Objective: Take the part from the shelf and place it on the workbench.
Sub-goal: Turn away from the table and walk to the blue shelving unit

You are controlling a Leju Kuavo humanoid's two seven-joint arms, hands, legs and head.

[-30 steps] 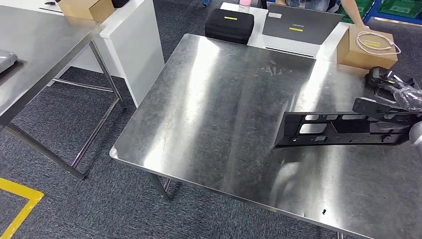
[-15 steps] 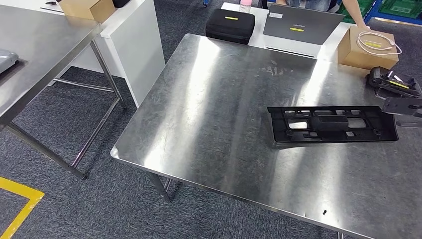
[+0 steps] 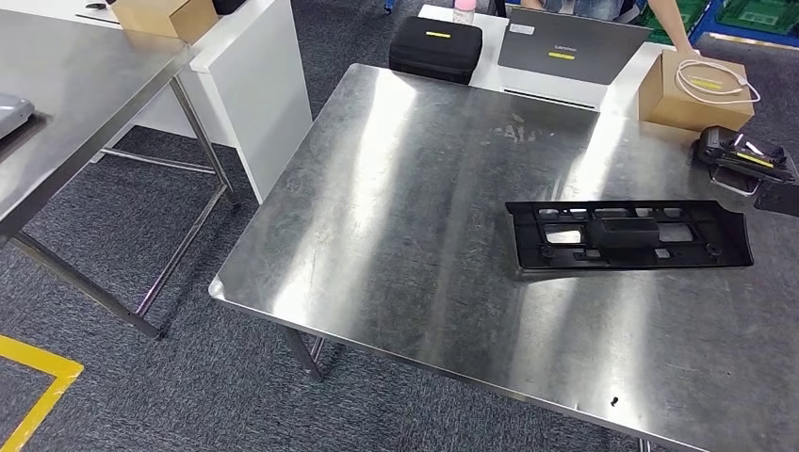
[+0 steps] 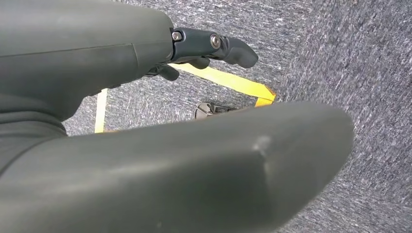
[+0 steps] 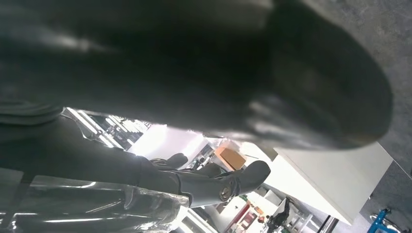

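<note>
Part [image 3: 628, 235] lies flat on steel workbench [image 3: 405, 198] above grey carpet [image 3: 141, 395].

The right hand [image 3: 780, 198] is cut off by the head view's right edge, so how its fingers lie cannot be told there. In the right wrist view the thick thumb [image 5: 291, 73] is dark and blurred. The table [image 3: 396, 188] runs off the near right corner. A person's arm [image 3: 667, 24] is cropped at the far edge.

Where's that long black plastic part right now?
In the head view, the black part lies flat on the steel workbench, toward its right side, near the black device.
</note>
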